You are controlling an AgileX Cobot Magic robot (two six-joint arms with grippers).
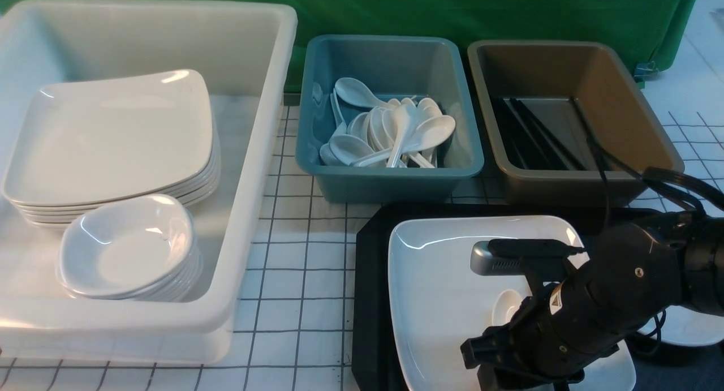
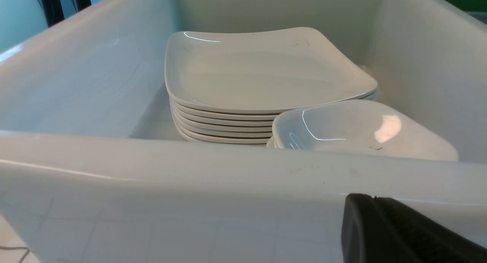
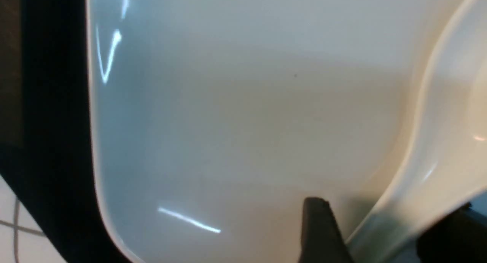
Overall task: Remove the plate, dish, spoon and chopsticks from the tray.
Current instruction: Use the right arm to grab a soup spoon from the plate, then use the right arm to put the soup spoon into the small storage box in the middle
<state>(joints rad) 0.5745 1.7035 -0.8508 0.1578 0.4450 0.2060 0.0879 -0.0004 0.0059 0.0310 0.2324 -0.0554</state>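
On plate [image 1: 441,278], glossy white spoon [image 3: 437,141] betw. parted R pincer [image 3: 392,221]; L pincer [image 2: 395,232] clenched.

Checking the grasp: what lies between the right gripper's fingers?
The spoon, resting on the plate, sits between the right gripper's open fingers; right wrist view.

The black tray [image 1: 370,300] carries the glossy white square plate [image 1: 441,289] — lying flat, covering most of it. The white spoon [image 1: 505,306] rests on the plate, near the tray's middle — partly hidden.
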